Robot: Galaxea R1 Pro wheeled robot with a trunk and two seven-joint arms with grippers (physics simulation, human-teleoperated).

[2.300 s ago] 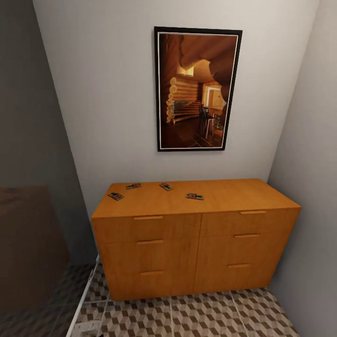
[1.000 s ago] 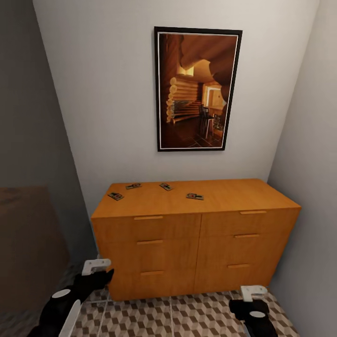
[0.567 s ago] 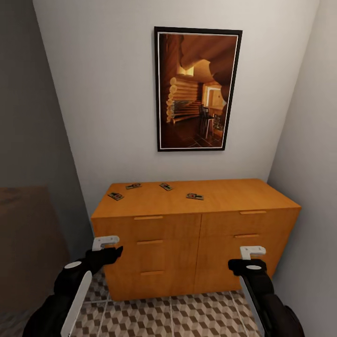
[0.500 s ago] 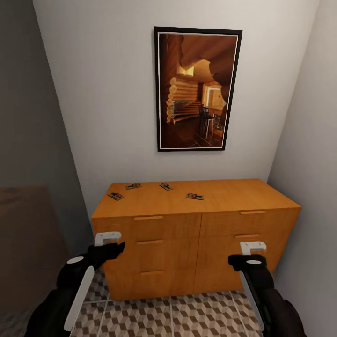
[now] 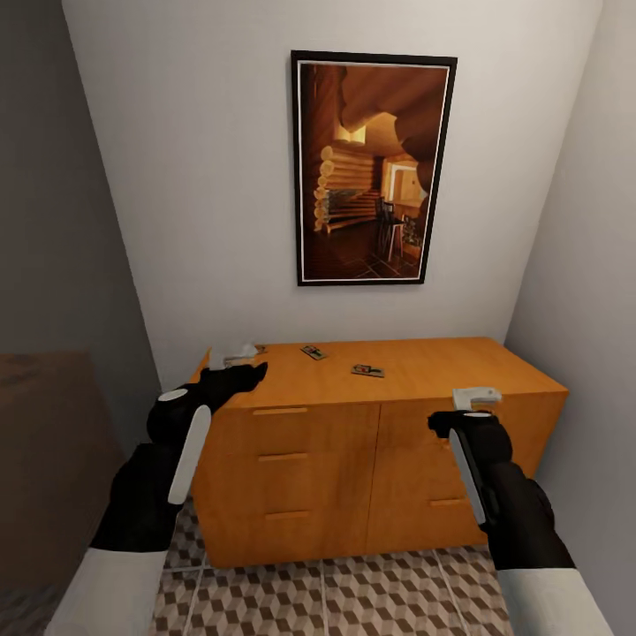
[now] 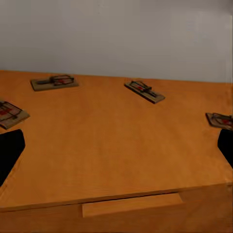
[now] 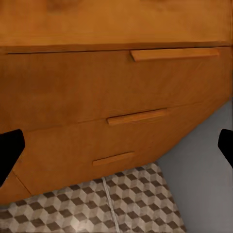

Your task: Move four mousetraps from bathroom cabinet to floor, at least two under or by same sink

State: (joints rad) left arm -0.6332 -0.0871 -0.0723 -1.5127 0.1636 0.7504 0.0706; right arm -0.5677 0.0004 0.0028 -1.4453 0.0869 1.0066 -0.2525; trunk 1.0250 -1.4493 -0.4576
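Orange-brown wooden cabinet [image 5: 371, 442] against white wall, under framed cabin picture [image 5: 373, 168]. Four small brown wooden mousetraps [image 6: 144, 91] lying flat and apart on its top. Left gripper [image 5: 237, 358] over top's left end, fingers spread wide. Right gripper [image 5: 475, 399] before right drawer fronts, likewise wide. Cube-patterned tiled bathroom floor [image 5: 353, 592] below.

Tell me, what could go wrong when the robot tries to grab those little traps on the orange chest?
The mousetraps are tiny and flat on the cabinet top, so the open left gripper might slide one away instead of pinching it. One near the top's left edge could get knocked to the floor. The right gripper hangs close to the drawer fronts and might bump them.
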